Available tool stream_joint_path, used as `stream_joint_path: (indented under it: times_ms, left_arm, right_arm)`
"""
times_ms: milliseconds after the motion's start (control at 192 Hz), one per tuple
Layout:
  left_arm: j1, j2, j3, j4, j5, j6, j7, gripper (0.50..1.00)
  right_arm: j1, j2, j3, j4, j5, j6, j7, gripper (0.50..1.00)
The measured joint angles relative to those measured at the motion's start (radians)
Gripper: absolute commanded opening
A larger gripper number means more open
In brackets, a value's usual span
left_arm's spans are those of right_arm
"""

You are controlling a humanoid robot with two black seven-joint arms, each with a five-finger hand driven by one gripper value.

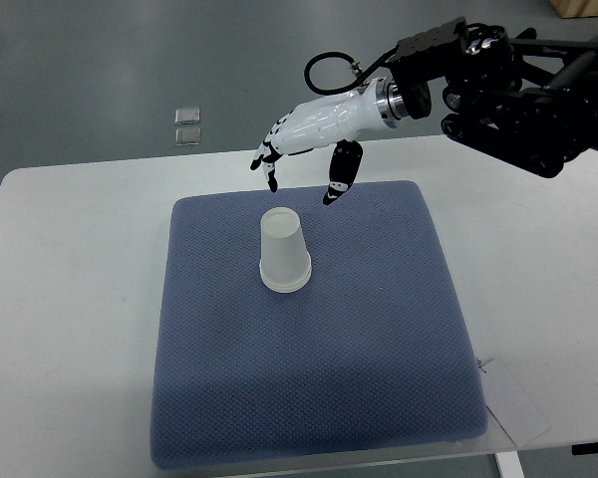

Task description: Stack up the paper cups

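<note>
A: Report the location of the paper cup point(284, 251).

B: One white paper cup stands inverted, wide rim down, on the blue pad point(379, 378). It sits a little toward the far side of the pad's middle and slightly left of it. Whether it is a single cup or several nested cups cannot be determined from this view.

A: Report the position of the pad.

B: The pad lies flat on the white counter point(70, 299) and covers most of its central area. Bare counter surface shows on the left, the right and the far side of the pad.

A: State the condition of the right hand point(301, 159).

B: The right arm enters from the picture's right edge. The hand is white with dark fingertips. It hangs above the far edge of the pad, behind the cup and slightly to its right. The fingers are spread loosely and point downward. The hand holds nothing and is clear of the cup.

A: Report other items.

B: A white tag point(518, 403) lies on the counter, just beside the pad's near right corner. Two small clear squares point(187, 125) lie on the grey floor beyond the counter, far left of the pad.
</note>
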Motion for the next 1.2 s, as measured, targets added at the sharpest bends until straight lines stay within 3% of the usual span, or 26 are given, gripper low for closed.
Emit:
stream_joint_path:
  times_ms: [219, 422, 610, 922, 1198]
  left_arm:
    - [0.000, 0.000, 0.000, 0.000, 0.000, 0.000, 0.000, 1.000]
    - [-0.001, 0.000, 0.000, 0.000, 0.000, 0.000, 0.000, 1.000]
    - [0.000, 0.000, 0.000, 0.000, 0.000, 0.000, 0.000, 1.000]
    - [0.000, 0.000, 0.000, 0.000, 0.000, 0.000, 0.000, 1.000]
    - [0.000, 0.000, 0.000, 0.000, 0.000, 0.000, 0.000, 1.000]
  right_arm:
    - [0.004, -0.128, 0.030, -0.075, 0.250, 0.002, -0.009, 0.901]
    - [-0.087, -0.257, 0.059, -0.142, 0.590, -0.004, -0.083, 0.899]
    - [-0.261, -0.320, 0.217, -0.177, 0.803, -0.017, -0.179, 0.899]
    - [-0.560, -0.297, 0.672, -0.195, 0.903, -0.027, -0.333, 0.899]
    - [-0.680, -0.183, 0.860, -0.196, 0.993, -0.163, -0.407, 0.899]
